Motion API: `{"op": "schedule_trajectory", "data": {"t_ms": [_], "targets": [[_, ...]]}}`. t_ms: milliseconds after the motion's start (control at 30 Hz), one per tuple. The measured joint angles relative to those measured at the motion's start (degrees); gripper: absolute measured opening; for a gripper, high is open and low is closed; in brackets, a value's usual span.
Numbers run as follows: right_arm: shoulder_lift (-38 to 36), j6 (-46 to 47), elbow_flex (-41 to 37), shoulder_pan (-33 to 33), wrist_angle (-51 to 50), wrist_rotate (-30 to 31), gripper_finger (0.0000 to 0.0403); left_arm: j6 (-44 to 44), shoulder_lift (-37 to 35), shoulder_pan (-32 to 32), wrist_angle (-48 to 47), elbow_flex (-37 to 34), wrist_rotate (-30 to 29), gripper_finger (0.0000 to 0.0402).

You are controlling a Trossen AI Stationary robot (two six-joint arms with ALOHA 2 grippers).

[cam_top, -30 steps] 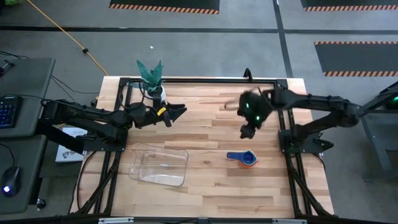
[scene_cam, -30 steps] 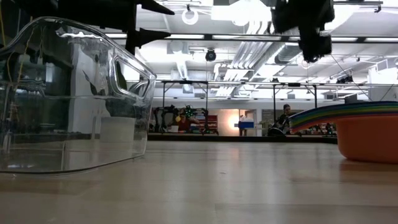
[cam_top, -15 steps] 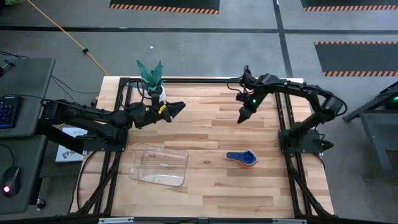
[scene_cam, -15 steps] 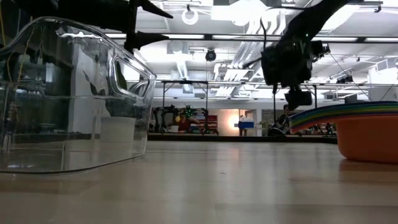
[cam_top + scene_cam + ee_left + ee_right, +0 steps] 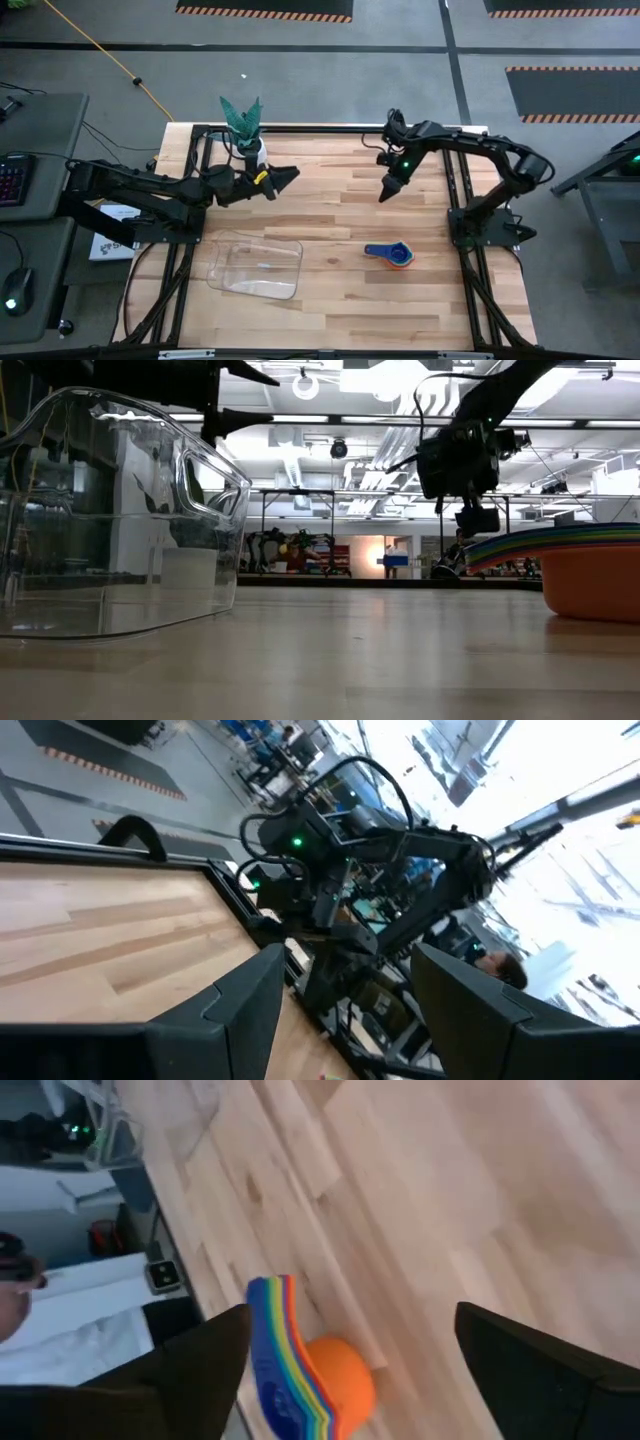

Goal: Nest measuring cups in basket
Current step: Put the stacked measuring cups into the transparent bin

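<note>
The measuring cups [image 5: 393, 255] lie nested in one stack on the table right of centre, orange cup lowest, with the handles fanned in rainbow colours [image 5: 283, 1348]. They also show in the low view [image 5: 590, 572]. The clear basket [image 5: 257, 266] rests on its base near the table's front left [image 5: 100, 510]. My right gripper [image 5: 385, 191] hovers open above the table, beyond the cups toward the far edge, slanting down [image 5: 350, 1380]. My left gripper [image 5: 287, 177] is open and level at the far left, well above the table [image 5: 345, 1010].
A white pot with a green plant [image 5: 245, 128] stands at the far left corner, close behind my left gripper. Bare wooden table [image 5: 340, 300] lies between the basket and the cups. Black frame rails [image 5: 320, 129] run along the table's edges.
My right gripper has come down toward the table and shifted a little toward the far edge, while its arm swung round over the far right corner. It kept moving in the last half second. The cups and the basket have stayed where they were.
</note>
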Motion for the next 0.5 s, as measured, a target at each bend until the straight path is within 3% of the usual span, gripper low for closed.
{"op": "schedule_trajectory", "data": {"t_ms": [133,200,333,400,433,500], "targets": [[0.85,0.46,0.01,4.45,1.10,-0.65,0.0385,0.31,0.00,-0.04,0.02,0.00,0.63,0.0211],[0.92,-1.57,0.01,7.28,1.95,1.98,0.0395,0.32,0.00,-0.02,0.06,0.00,0.65,0.0211],[0.90,-6.38,0.08,11.10,3.70,11.59,0.0376,0.86,0.00,-0.02,0.07,0.00,0.44,0.0211],[0.88,2.09,0.41,11.99,4.08,13.19,0.0371,1.02,0.00,-0.02,0.02,0.00,0.42,0.0211],[0.84,3.41,0.17,12.50,5.19,11.95,0.0370,1.54,0.00,-0.02,0.04,0.00,0.42,0.0211],[0.86,-1.44,-1.27,13.44,5.62,2.31,0.0371,2.16,0.00,-0.02,-0.01,0.00,0.46,0.0211]]}}
